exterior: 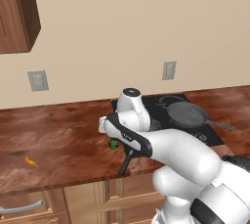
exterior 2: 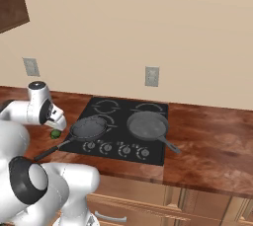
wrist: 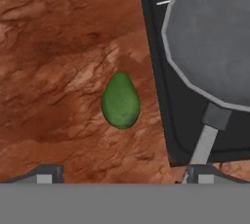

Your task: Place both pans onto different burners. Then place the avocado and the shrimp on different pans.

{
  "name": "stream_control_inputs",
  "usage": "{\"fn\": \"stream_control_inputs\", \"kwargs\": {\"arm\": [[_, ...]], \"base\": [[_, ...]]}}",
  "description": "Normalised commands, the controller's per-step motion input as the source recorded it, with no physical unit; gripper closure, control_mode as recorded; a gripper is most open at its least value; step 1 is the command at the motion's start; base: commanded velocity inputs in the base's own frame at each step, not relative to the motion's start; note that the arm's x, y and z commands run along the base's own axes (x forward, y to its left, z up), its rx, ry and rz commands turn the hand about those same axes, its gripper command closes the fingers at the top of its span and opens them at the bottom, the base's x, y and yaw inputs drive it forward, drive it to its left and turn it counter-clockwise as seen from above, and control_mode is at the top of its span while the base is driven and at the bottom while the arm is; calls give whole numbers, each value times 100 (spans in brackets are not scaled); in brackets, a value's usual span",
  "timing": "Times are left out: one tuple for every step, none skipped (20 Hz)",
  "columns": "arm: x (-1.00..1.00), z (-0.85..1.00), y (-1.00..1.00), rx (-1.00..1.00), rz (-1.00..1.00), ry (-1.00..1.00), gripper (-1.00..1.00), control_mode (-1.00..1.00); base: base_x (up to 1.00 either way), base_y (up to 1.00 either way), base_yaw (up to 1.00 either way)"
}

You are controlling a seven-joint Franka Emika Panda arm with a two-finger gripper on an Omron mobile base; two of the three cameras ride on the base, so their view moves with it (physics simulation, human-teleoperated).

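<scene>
Two dark grey pans rest on the black cooktop (exterior 2: 159, 110): the left pan (exterior 2: 90, 127) with its handle (exterior 2: 49, 151) sticking out over the counter, the right pan (exterior 2: 147, 124) over the front right burner. The back burners (exterior 2: 106, 105) lie bare. A green avocado (wrist: 120, 100) lies on the wooden counter just left of the cooktop, beside the left pan (wrist: 212, 37). My gripper (wrist: 122, 176) hangs open above it, the avocado centred between the wide-apart fingertips (wrist: 44, 175). The orange shrimp (exterior: 31, 161) lies far to the left on the counter.
Silver knobs (exterior 2: 116, 148) line the cooktop's front edge. Wall outlets (exterior 2: 151, 76) sit on the beige wall behind. A brown wall cabinet (exterior: 17, 12) hangs at the upper left. Drawers (exterior: 73, 203) run under the counter.
</scene>
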Motion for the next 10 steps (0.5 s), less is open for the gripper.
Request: {"fn": "stream_control_inputs", "kwargs": {"arm": [[19, -25, 16, -2, 7, 7, -100, -100], [16, -19, 14, -2, 5, 6, -100, -100], [18, -19, 5, -3, 4, 5, -100, -100], [19, -17, 3, -2, 3, 5, -100, -100], [18, -16, 2, -3, 3, 5, -100, -100], [17, -15, 1, -1, 3, 4, -100, -100], [15, -16, 1, -1, 3, 4, -100, -100], [11, -14, 2, 0, 3, 3, -100, -100], [5, -11, 4, 0, 4, 1, -100, -100], [2, -10, 4, 0, 4, 1, -100, -100]], "base": [[0, 0, 0], [0, 0, 0], [0, 0, 0], [0, 0, 0], [0, 0, 0], [0, 0, 0], [0, 0, 0], [0, 0, 0], [0, 0, 0], [0, 0, 0]]}}
